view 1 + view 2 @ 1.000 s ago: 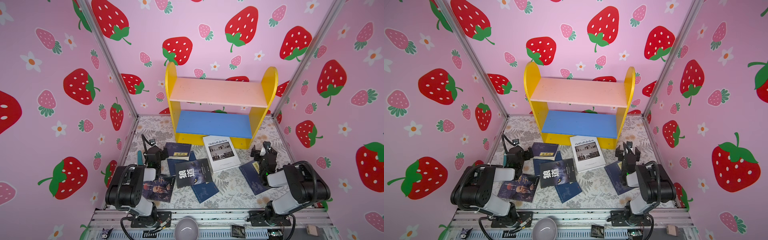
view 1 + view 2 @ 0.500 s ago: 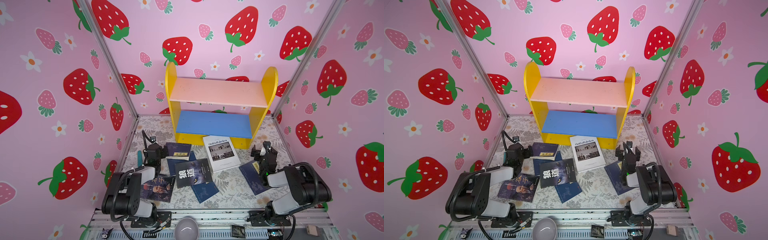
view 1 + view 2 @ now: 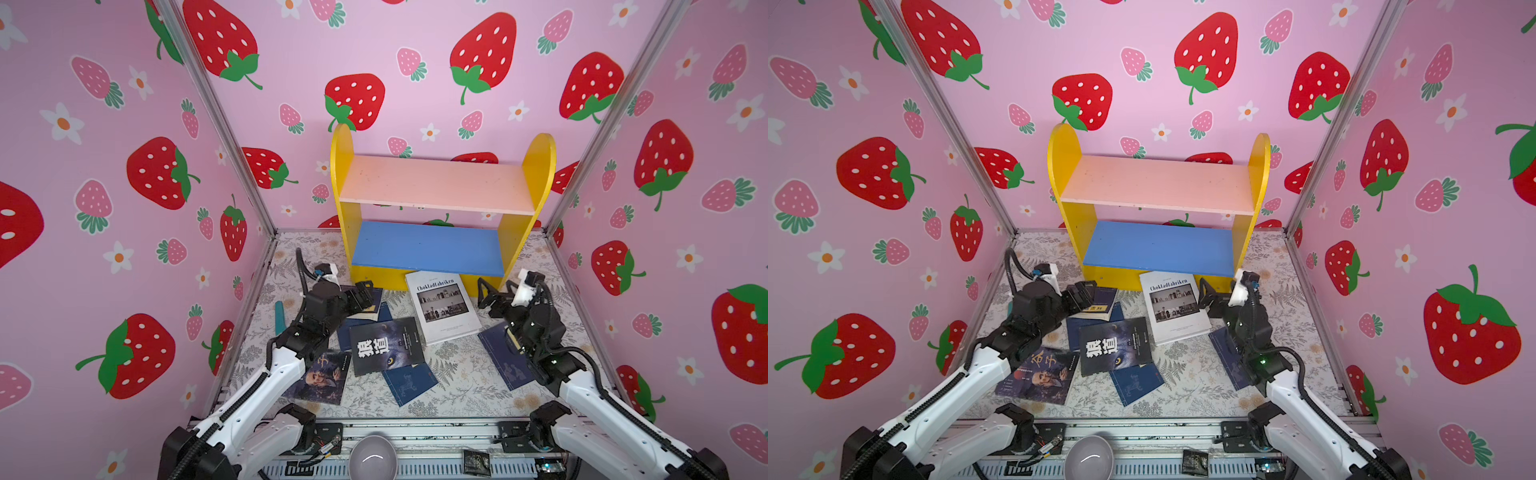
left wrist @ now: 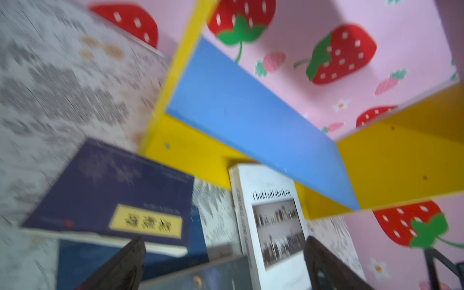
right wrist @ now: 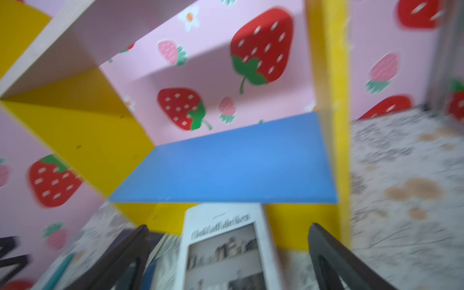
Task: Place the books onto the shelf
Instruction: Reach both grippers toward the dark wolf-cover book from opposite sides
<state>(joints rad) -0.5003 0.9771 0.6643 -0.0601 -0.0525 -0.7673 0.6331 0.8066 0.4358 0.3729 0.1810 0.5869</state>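
Progress: none shelved — shelf (image 3: 436, 183) bare, centre frame | books (image 3: 384, 345) all lying on bench (image 3: 457, 386), lower centre | left pincer (image 3: 368, 291) wide open, empty | right pincer (image 3: 482, 295) wide open, empty — every book left

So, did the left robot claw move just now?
Yes. The left gripper went right: from left of the shelf to in front of its yellow panel, over a navy book.
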